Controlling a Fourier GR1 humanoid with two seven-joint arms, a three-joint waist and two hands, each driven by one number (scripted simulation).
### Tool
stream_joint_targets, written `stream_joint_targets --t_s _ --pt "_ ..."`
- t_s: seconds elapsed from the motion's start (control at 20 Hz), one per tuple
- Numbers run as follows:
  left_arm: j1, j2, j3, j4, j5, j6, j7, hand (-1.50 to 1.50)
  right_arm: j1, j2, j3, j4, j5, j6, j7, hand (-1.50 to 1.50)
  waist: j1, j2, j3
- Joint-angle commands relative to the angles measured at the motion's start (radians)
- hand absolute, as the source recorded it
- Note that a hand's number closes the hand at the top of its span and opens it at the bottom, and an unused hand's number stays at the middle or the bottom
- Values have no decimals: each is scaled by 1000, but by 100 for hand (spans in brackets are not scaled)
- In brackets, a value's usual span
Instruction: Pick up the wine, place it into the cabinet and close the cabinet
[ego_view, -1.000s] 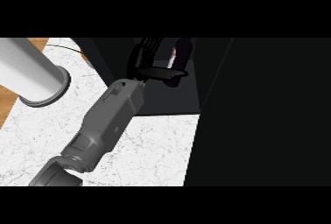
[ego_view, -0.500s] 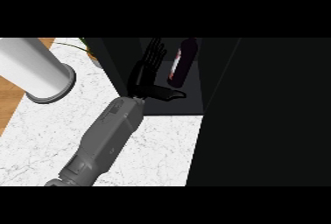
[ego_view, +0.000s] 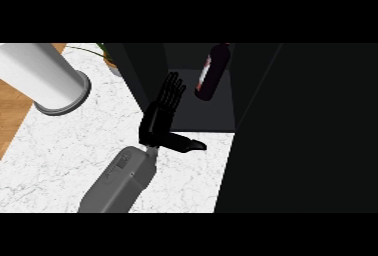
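Left hand (ego_view: 159, 122) black, fingers straight and apart, just beside the slim dark-glass wine bottle (ego_view: 210, 75) — upright inside boxy black cabinet (ego_view: 209, 119) — over white marbled counter (ego_view: 66, 145).

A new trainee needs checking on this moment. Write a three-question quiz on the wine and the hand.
1. True or false: the left hand is curled round the wine bottle.
2. Where is the wine bottle? A) lying on the marble counter; B) inside the dark cabinet; C) on top of the white cylinder.
3. Fill in: the left hand's fingers are ___, pointing towards the cabinet opening.

Key
1. False: the hand is apart from the bottle, to its left.
2. B.
3. Straight.
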Motion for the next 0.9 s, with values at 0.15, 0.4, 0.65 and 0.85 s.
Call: stream_joint_targets --t_s 0.15,0.4,0.65,0.85 --pt "220 29 -61 -291 -2 57 70 -150 47 -33 31 -238 7 -13 105 -150 -8 6 -1" --pt "358 110 -43 -483 52 -2 102 -150 63 -95 17 -212 -14 51 68 -150 -11 10 0" --pt "448 203 1 -508 67 -77 71 -150 53 -107 61 -197 -54 108 41 -150 -13 12 0" --pt "518 279 50 -578 73 -100 43 -150 54 -144 123 -170 -75 196 20 -150 -1 9 0"
